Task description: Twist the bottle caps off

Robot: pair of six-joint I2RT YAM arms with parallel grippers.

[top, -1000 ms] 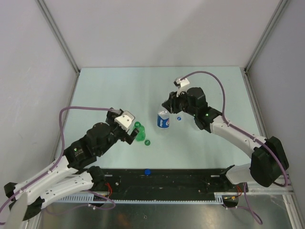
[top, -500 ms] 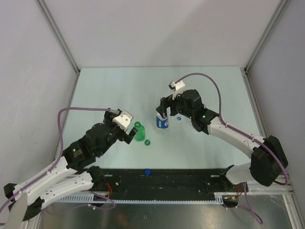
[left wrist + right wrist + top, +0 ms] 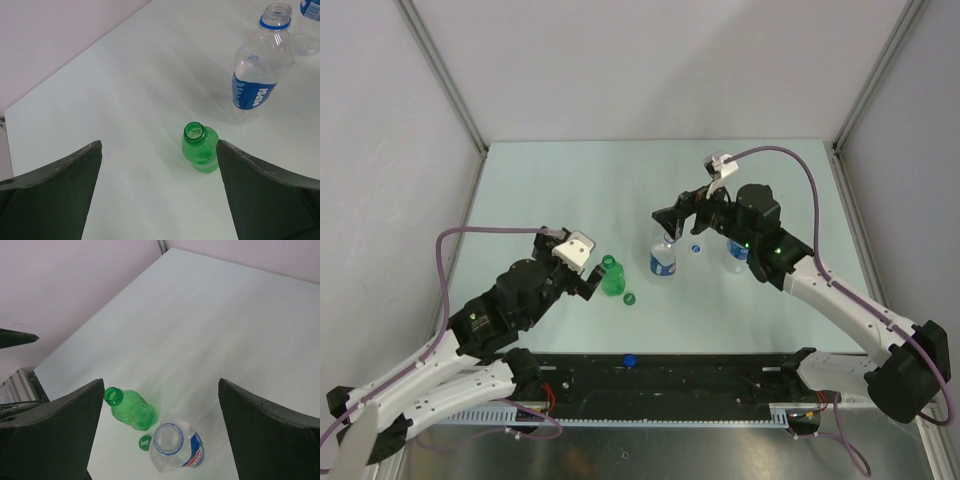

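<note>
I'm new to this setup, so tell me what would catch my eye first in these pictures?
Three small bottles stand out: a green bottle on the left and a middle clear bottle, both uncapped, plus a second clear bottle half hidden by the right arm. A green cap and a blue cap lie loose beside them. The left gripper hangs open by the green bottle, the right gripper open above the middle one.

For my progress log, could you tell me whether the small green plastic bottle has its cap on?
No, the small green plastic bottle stands with an open, bare mouth.
</note>
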